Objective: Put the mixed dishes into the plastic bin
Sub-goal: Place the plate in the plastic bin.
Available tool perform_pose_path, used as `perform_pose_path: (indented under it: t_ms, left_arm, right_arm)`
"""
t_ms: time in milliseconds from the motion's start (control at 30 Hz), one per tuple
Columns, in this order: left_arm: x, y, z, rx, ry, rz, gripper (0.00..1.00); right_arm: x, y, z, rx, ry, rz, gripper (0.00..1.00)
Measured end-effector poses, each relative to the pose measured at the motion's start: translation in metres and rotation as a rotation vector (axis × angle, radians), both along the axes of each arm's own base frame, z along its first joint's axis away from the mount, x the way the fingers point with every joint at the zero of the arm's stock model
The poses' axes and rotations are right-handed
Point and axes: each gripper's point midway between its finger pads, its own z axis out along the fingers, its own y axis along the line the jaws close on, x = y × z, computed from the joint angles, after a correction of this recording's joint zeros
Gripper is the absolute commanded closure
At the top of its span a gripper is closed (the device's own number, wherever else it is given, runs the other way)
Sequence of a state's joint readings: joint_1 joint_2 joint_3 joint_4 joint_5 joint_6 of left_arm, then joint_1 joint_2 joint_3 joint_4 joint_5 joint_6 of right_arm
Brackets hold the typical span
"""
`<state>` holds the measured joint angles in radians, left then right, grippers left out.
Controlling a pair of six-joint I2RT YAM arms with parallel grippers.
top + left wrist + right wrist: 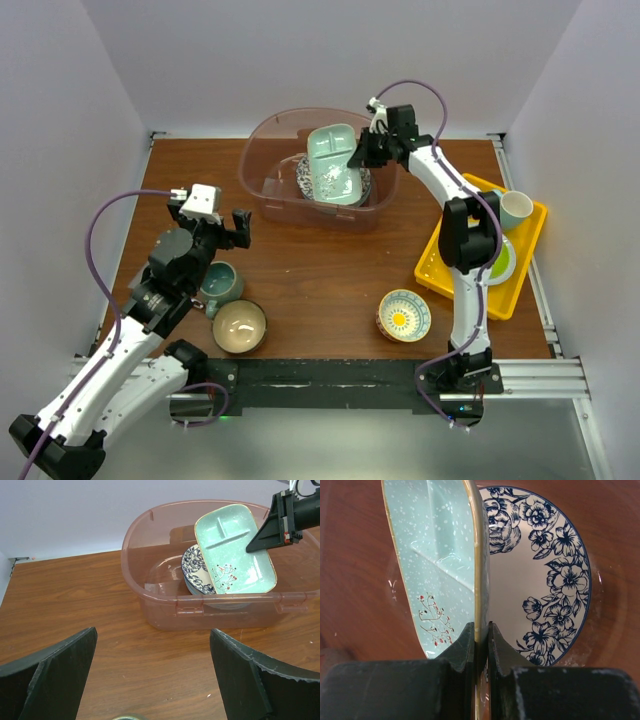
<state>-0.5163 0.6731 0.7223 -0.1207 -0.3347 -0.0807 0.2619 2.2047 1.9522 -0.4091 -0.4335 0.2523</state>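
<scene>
Bin [300,212]: one, the biggest thing on the table [320,270], stood straight ahead of the left gripper [153,632], whose jaws were spread wide over bare wood with nothing between them. The right gripper [480,630] reached in over the bin's rim. One yellow tray [432,262] lay well back of the right jaws, toward that arm's base. One mint dish [435,565] was pinched by its rim between the right jaws and tilted on edge inside the bin.

Two plates were in view. The blue plate [545,580] lay on the bin floor just beyond the right jaws, under the dish; whether they touched I could not tell. The lime plate [503,262] sat on the tray.

There were two bowls. The tan bowl [239,326] sat behind the left jaws, near that arm. The patterned bowl [403,315] was well apart from both grippers, beside the tray.

There were also two mugs: the teal mug [218,285] just behind the left jaws, close to the tan bowl, and the pale mug [515,208] on the tray.
</scene>
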Motion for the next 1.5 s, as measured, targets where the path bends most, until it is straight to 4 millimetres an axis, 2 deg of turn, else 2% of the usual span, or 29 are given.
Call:
perform_pose_path:
  t_ms: [367,633,967,1500]
  left_arm:
    - [0.001,0.003,-0.001,0.016,-0.001,0.008,0.00]
    - [0.003,0.004,-0.002,0.019,0.003,0.014,0.00]
    - [0.004,0.005,-0.003,0.022,0.006,0.021,0.00]
    - [0.004,0.005,-0.002,0.021,0.004,0.020,0.00]
  right_arm:
    - [0.014,-0.002,-0.006,-0.023,-0.008,-0.029,0.88]
    - [0.027,-0.006,-0.018,-0.047,-0.010,-0.062,0.78]
    - [0.034,-0.012,-0.030,-0.092,-0.009,-0.093,0.66]
    - [0.038,-0.019,-0.028,-0.150,-0.051,-0.078,0.41]
